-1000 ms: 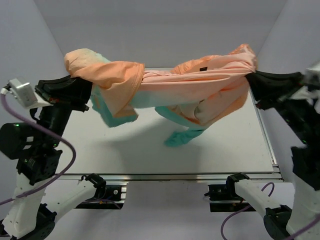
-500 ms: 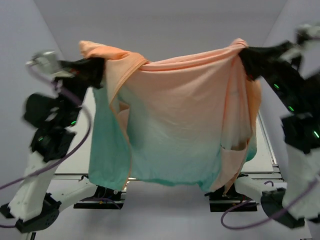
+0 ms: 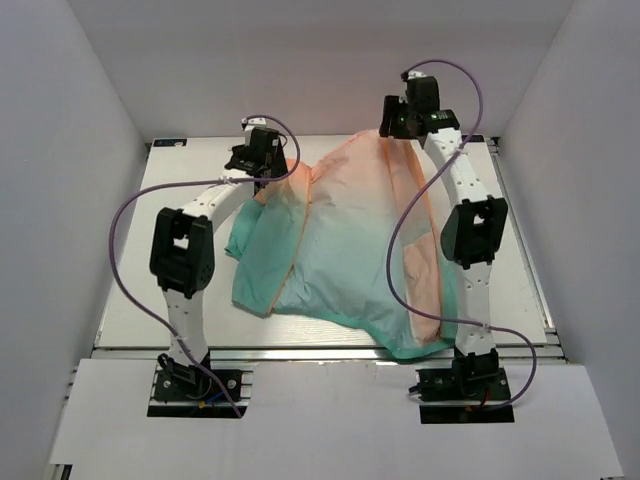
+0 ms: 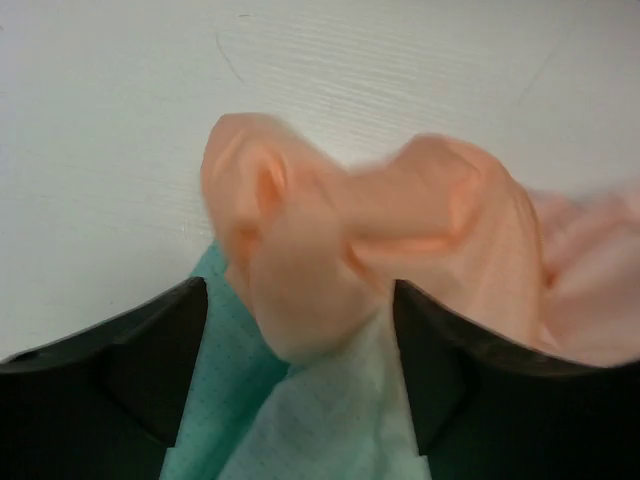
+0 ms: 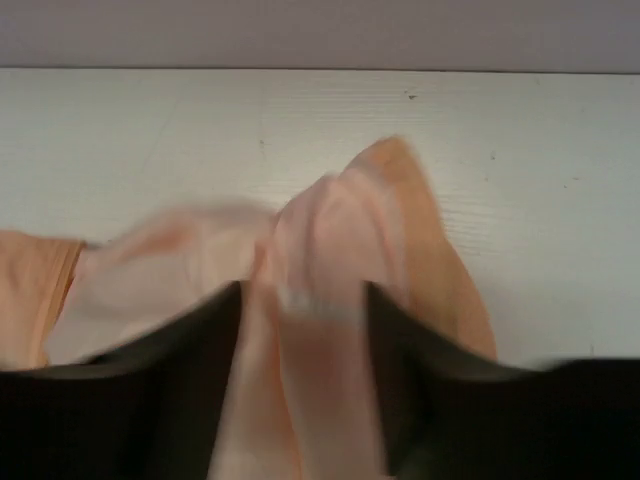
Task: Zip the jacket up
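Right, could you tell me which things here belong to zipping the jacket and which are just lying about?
Job: thin peach-to-teal hooded jacket; left gripper; right gripper.
Just there: white table; purple cables.

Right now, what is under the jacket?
The jacket lies spread on the white table, which shows around its edges. The stretch of tabletop beneath the cloth is covered, so whether anything else lies there cannot be seen.
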Available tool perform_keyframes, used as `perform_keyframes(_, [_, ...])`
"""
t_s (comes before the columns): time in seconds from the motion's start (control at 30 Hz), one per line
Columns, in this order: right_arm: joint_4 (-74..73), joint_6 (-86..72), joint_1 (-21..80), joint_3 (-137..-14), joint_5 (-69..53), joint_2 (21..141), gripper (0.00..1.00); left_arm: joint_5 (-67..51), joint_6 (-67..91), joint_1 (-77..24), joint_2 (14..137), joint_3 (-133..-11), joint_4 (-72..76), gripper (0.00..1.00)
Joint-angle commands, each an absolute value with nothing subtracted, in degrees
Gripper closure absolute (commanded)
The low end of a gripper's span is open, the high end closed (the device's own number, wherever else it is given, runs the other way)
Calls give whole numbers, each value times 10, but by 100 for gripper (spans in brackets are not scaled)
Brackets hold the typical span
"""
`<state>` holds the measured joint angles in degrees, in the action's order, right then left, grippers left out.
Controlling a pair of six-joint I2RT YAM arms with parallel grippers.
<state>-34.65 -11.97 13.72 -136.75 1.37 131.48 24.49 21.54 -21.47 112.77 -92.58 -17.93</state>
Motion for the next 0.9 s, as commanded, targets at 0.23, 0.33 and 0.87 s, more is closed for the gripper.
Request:
perform_keyframes(0.23, [-305,-129,135,-965,58,987,11,135,220,-206,990,-895,-149,2])
perform_keyframes(0.33, [-344,-198,132,-812,96,881,11,120,250,-206,887,-774,-149,2])
perform_keyframes(0.87, [-425,-330,104,-470,176,698,31,67,403,-207,584,-403,-264,2])
